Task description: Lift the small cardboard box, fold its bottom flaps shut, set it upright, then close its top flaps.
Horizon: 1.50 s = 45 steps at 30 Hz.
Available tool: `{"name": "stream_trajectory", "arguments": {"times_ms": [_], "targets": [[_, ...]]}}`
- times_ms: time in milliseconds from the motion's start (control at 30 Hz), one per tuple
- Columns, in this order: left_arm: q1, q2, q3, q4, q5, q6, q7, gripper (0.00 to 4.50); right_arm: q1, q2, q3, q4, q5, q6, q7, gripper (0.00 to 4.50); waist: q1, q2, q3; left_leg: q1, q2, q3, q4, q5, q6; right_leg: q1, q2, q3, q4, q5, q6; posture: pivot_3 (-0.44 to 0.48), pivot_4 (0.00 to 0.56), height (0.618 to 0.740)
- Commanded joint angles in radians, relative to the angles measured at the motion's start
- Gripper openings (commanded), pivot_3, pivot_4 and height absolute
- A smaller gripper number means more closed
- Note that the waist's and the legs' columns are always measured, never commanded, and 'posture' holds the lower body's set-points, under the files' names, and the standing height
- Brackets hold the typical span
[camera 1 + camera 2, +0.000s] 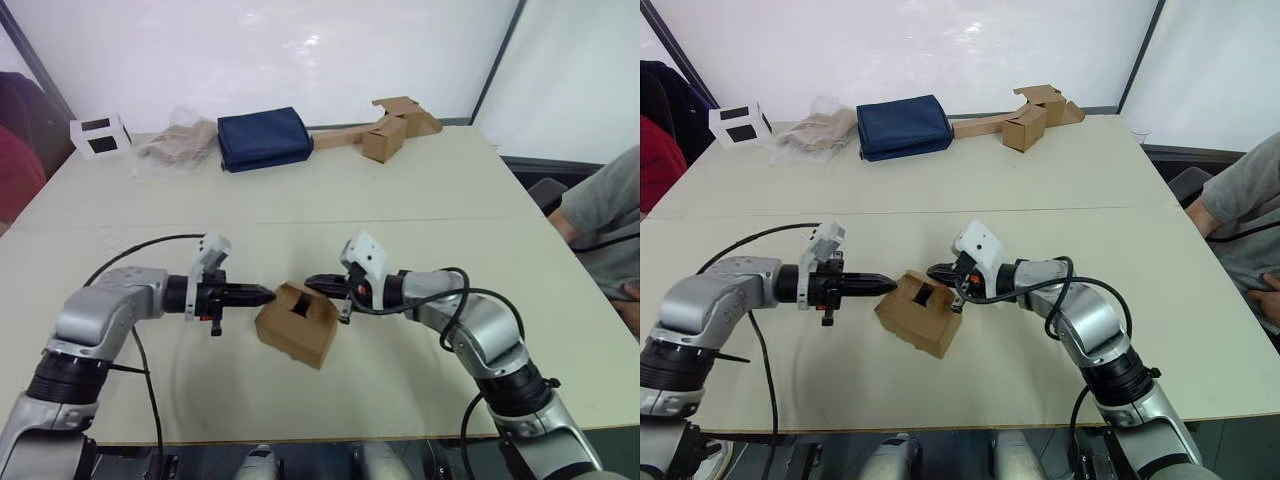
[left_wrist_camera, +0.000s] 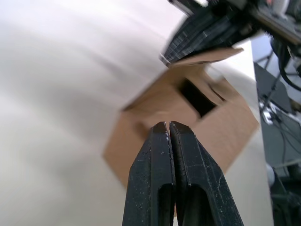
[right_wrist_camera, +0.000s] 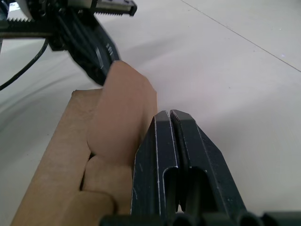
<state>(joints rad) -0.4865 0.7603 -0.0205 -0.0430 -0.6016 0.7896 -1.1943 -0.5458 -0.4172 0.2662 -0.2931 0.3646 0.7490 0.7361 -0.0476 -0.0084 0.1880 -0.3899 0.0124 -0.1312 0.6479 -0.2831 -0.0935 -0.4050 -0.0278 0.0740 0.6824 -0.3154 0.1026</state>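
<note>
The small cardboard box point(image 1: 300, 335) sits tilted at the table's near middle, one end turned up toward me. The flaps point(image 1: 288, 297) on that end are partly folded in, with a dark square gap point(image 2: 197, 96) between them. Whether they are the bottom flaps or the top flaps I cannot tell; the opposite end is hidden. My left gripper point(image 1: 268, 294) is shut, its tip against the box's left upper edge. My right gripper point(image 1: 312, 283) is shut too, its tip at the right upper edge beside a raised flap point(image 3: 123, 113). Neither holds anything.
Along the far edge stand a white box with black windows point(image 1: 100, 135), a crumpled plastic bag point(image 1: 180, 145), a navy folded cloth point(image 1: 263, 138) and a brown box joined to a long strip point(image 1: 385, 135). A person point(image 1: 600, 215) sits at the right edge.
</note>
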Motion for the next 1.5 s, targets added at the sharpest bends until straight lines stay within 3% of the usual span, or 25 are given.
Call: {"name": "stream_trajectory", "arguments": {"times_ms": [33, 500, 1067, 1267, 1500], "targets": [[0.005, 0.003, -0.003, -0.047, -0.010, -0.011, -0.015, 0.08, -0.013, 0.010, -0.015, -0.021, -0.009, -0.030, -0.014, 0.00, 0.000, 0.000, 0.000, 0.000, 0.000, 0.000, 0.000, 0.000, 0.000, 0.000, 0.000, 0.000, 0.000, 0.000, 0.000, 0.000, 0.150, 0.740], [0.079, 0.018, -0.037, -0.110, 0.011, -0.022, -0.004, 0.08, -0.020, -0.026, -0.055, -0.003, -0.015, -0.062, 0.005, 0.00, 0.001, 0.000, 0.000, 0.000, 0.000, 0.000, 0.000, 0.000, 0.000, 0.000, 0.000, 0.000, 0.000, 0.000, 0.000, 0.000, 0.150, 0.740], [0.078, 0.017, -0.041, -0.099, 0.006, -0.018, 0.001, 0.08, 0.050, -0.025, 0.048, -0.135, 0.002, 0.013, 0.016, 0.00, 0.001, 0.000, 0.000, 0.000, 0.000, 0.000, 0.000, 0.000, 0.000, 0.000, 0.000, 0.000, 0.000, 0.000, 0.000, 0.000, 0.150, 0.740], [-0.033, 0.007, 0.051, -0.004, -0.062, 0.013, -0.003, 0.08, 0.050, -0.038, 0.056, -0.127, -0.013, 0.001, 0.017, 0.00, 0.003, 0.000, 0.000, 0.000, 0.000, 0.000, 0.000, 0.000, 0.000, 0.000, 0.000, 0.000, 0.000, 0.000, 0.000, 0.000, 0.150, 0.740], [-0.126, -0.036, -0.069, 0.079, 0.054, -0.090, -0.030, 0.08, 0.048, -0.036, 0.058, -0.126, -0.021, -0.008, 0.015, 0.00, 0.002, 0.000, 0.000, 0.000, 0.000, 0.000, 0.000, 0.000, 0.000, 0.000, 0.000, 0.000, -0.001, 0.000, 0.000, 0.000, 0.150, 0.740]]}}
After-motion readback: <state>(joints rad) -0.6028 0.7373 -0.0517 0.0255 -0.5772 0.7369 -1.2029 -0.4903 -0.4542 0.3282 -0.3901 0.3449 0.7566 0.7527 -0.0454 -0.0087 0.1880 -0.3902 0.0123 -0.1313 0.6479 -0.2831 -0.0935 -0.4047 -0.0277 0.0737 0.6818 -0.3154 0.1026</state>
